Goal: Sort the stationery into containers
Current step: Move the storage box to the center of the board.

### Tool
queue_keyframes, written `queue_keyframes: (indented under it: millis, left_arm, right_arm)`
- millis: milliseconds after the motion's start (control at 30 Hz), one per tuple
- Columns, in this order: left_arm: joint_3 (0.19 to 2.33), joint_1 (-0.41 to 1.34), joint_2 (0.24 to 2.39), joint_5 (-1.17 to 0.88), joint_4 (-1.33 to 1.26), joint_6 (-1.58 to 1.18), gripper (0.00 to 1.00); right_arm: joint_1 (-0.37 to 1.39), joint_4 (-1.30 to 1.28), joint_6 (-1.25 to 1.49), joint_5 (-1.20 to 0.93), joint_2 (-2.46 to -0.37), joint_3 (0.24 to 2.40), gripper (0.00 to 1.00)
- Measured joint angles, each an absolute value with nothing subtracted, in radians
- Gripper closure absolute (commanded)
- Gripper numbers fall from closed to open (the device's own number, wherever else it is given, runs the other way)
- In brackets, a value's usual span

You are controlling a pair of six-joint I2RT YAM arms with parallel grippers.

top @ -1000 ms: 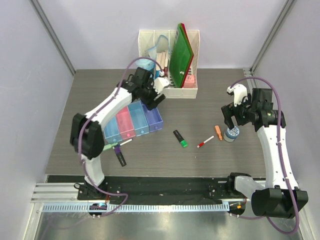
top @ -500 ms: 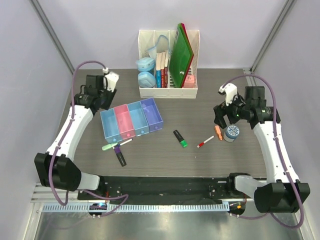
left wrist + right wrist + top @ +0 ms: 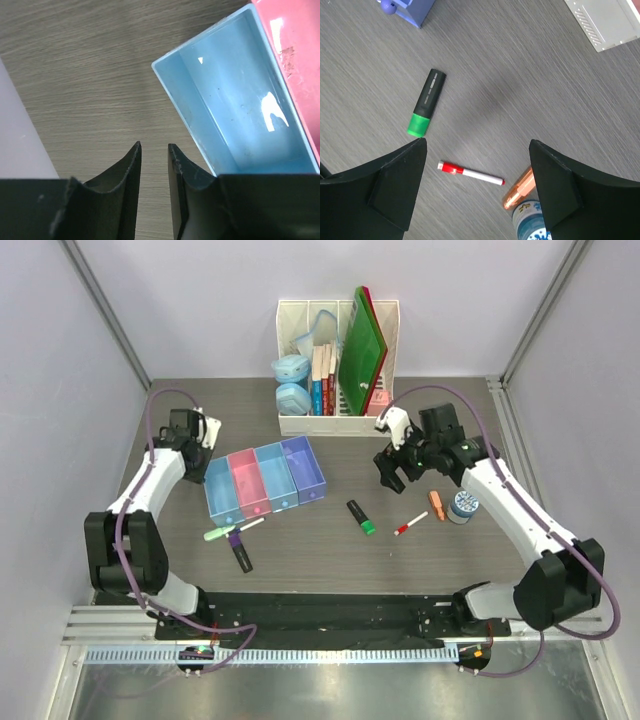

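Note:
Four trays stand in a row: light blue (image 3: 222, 492), pink (image 3: 248, 483), light blue (image 3: 275, 477), purple (image 3: 303, 469). My left gripper (image 3: 196, 446) hovers by the leftmost tray's far left corner (image 3: 170, 85), open by a narrow gap with nothing between (image 3: 154, 146). My right gripper (image 3: 394, 471) hangs wide open and empty (image 3: 478, 141) above the table. Below it lie a black green-ended marker (image 3: 426, 102), a red-capped white pen (image 3: 470, 173), an orange piece (image 3: 520, 188) and a blue-lidded pot (image 3: 530, 222). A mint highlighter (image 3: 218, 534), a purple-ended marker (image 3: 239, 551) and a thin pen (image 3: 250, 525) lie before the trays.
A white file rack (image 3: 338, 422) with books, green folders and two pale blue cases (image 3: 291, 383) stands at the back. Pale walls close in both sides. The pink tray (image 3: 295, 50) touches the light blue one.
My left arm swung from the rack and purple tray over to the left end of the tray row. My right gripper moved left, away from the pot, towards the table's middle.

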State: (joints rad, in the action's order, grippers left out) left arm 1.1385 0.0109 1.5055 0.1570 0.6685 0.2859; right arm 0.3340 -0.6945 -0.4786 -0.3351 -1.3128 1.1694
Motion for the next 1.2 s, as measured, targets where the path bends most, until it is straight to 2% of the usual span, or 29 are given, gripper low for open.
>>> queue_keyframes:
  millis: [100, 133, 300, 600, 1033, 1200]
  left_arm:
    - [1.131, 0.007, 1.544, 0.156, 0.655, 0.284, 0.85]
    - [1.131, 0.007, 1.553, 0.156, 0.650, 0.283, 0.92]
    - [1.130, 0.006, 1.591, 0.156, 0.617, 0.276, 0.99]
    - [1.130, 0.006, 1.651, 0.152, 0.582, 0.276, 1.00]
    - [1.132, 0.004, 1.729, 0.080, 0.548, 0.275, 1.00]
    - [1.146, 0.004, 1.763, 0.023, 0.545, 0.272, 1.00]
  right_arm:
    - [0.361, -0.640, -0.459, -0.317, -1.357, 1.169, 0.13]
    - [0.368, -0.624, -0.455, -0.312, -1.369, 1.169, 0.13]
    - [0.404, -0.541, -0.430, -0.271, -1.464, 1.169, 0.13]
    - [0.434, -0.418, -0.403, -0.205, -1.642, 1.193, 0.14]
    - [0.504, -0.327, -0.362, -0.118, -1.858, 1.353, 0.16]
    - [0.516, -0.310, -0.347, -0.091, -1.885, 1.365, 0.23]
